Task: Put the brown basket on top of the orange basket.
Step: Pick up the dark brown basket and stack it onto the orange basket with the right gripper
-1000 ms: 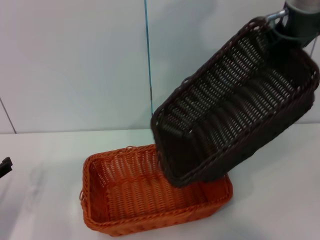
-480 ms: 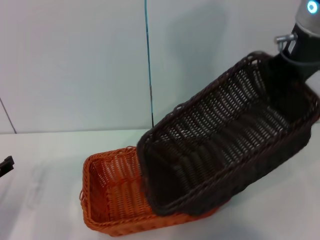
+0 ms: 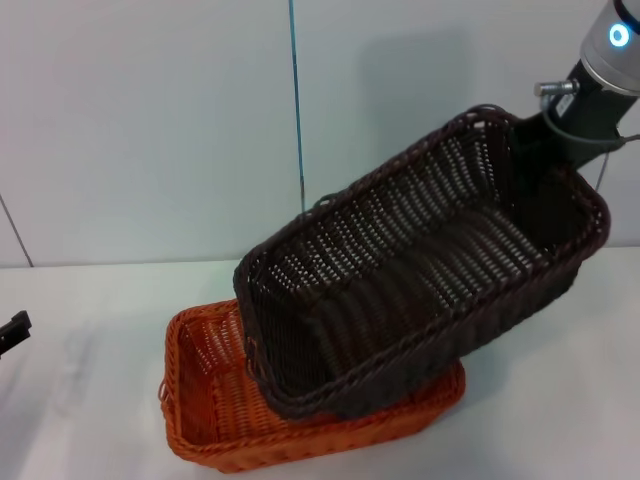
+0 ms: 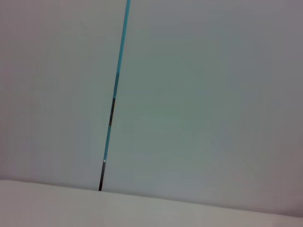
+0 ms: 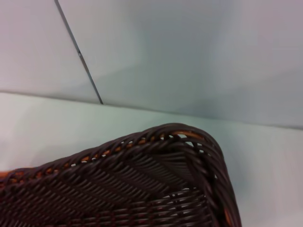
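Note:
The brown basket (image 3: 400, 290) hangs tilted, its right end high and its left end low over the orange basket (image 3: 210, 400). I cannot tell whether the two touch. The orange basket stands on the white table and its right half is hidden under the brown one. My right gripper (image 3: 540, 135) is shut on the brown basket's raised far-right rim; the rim hides its fingers. The right wrist view shows a corner of the brown basket's braided rim (image 5: 142, 156) close up. My left gripper (image 3: 10, 330) shows only as a dark tip at the left edge, away from both baskets.
The white table (image 3: 90, 400) runs left and right of the baskets. A pale wall stands close behind, with a thin blue-black vertical seam (image 3: 297, 120) that also shows in the left wrist view (image 4: 113, 94).
My right arm has lowered the brown basket and carried it left. It was steeply tilted above the orange basket's right end; now it lies flatter and covers more of the orange basket.

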